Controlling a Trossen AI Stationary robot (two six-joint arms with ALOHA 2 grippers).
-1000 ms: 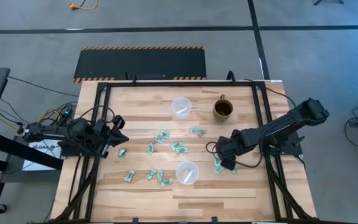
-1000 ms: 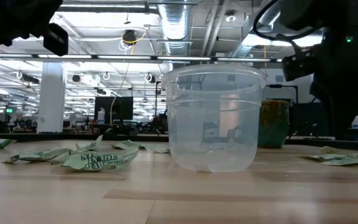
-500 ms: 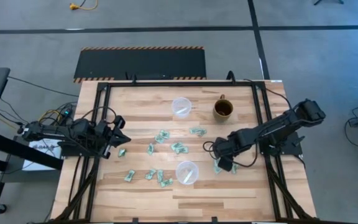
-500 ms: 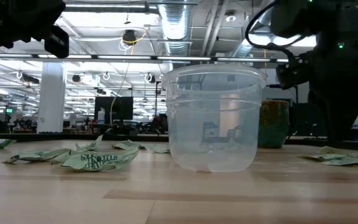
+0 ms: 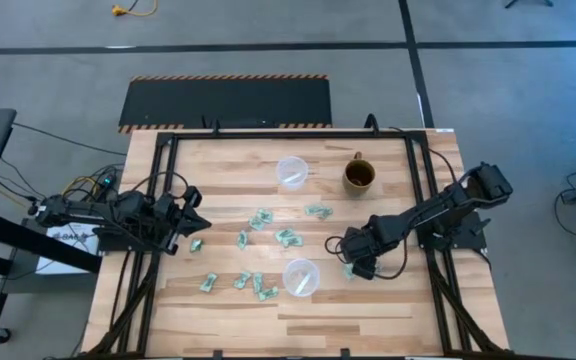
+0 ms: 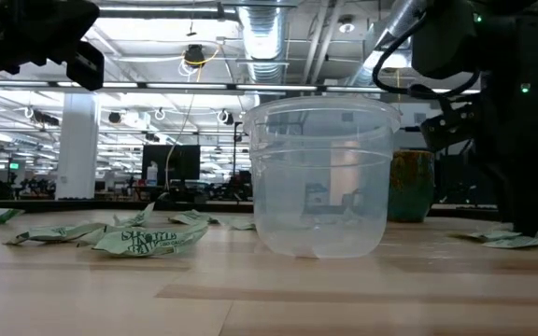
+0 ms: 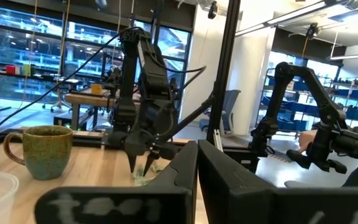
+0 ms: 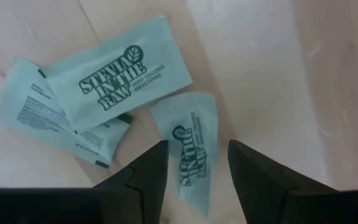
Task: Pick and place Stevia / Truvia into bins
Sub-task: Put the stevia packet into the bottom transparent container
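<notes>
Plainly, the right gripper (image 8: pixel 194 163), fingers spread astride a small Stevia packet (image 8: pixel 192 149) lying flat on the desk (image 8: pixel 278 68) beside two others, risked sliding over the thin paper and closing on nothing.

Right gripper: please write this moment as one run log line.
right gripper: open, low above a sweetener packet | left gripper: shut, waiting at table's left edge | near cup: no packet seen inside

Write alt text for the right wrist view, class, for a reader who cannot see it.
Two dark open fingers of the right gripper straddle a green sweetener packet on the wooden table. Two more packets overlap just beside it.
</notes>
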